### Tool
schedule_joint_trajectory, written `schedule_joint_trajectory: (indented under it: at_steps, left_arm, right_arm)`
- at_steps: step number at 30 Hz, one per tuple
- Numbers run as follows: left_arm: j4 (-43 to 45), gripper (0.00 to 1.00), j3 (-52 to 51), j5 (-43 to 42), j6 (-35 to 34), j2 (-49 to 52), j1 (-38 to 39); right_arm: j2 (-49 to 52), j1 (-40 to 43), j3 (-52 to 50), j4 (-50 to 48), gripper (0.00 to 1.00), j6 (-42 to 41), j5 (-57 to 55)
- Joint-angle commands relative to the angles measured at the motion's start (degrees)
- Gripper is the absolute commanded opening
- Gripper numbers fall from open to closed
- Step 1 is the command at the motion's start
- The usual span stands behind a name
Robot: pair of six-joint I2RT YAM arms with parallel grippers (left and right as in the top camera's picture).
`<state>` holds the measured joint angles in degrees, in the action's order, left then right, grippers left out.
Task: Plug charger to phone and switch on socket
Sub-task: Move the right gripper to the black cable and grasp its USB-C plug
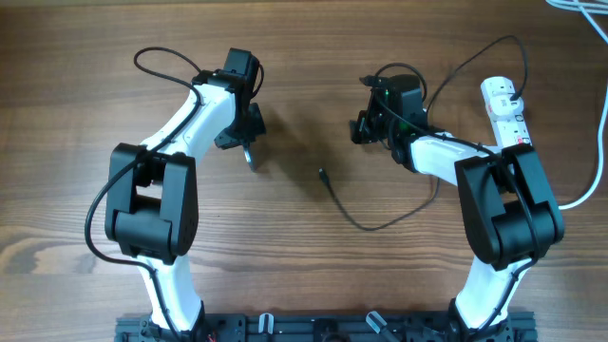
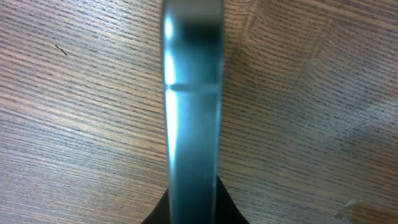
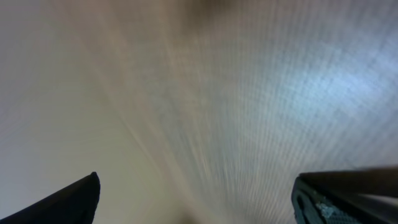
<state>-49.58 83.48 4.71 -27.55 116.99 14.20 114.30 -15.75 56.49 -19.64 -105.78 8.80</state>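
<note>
My left gripper [image 1: 243, 135] is shut on the phone [image 1: 249, 156], held on edge just above the table. In the left wrist view only the phone's thin grey-teal side [image 2: 193, 118] shows; its screen is hidden. The charger cable [image 1: 366, 226] lies on the wood between the arms, its plug tip [image 1: 321, 173] free and pointing left, right of the phone. My right gripper [image 1: 365, 124] is open and empty above the table, up and right of the tip; its wrist view [image 3: 199, 199] shows only blurred wood. The socket [image 1: 504, 110] lies at the far right.
The socket's thick white cord [image 1: 591, 185] curves along the right table edge. The charger cable loops up under my right arm to the socket. Both arm bases stand at the front edge.
</note>
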Motion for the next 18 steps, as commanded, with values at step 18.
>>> schedule_joint_trajectory:
  at_steps: [18]
  left_arm:
    - [-0.8, 0.14, -1.0, -2.5, -3.0, 1.4, -0.4]
  right_arm:
    - [-17.7, -0.6, -1.6, 36.7, 1.00, 104.8, 12.0]
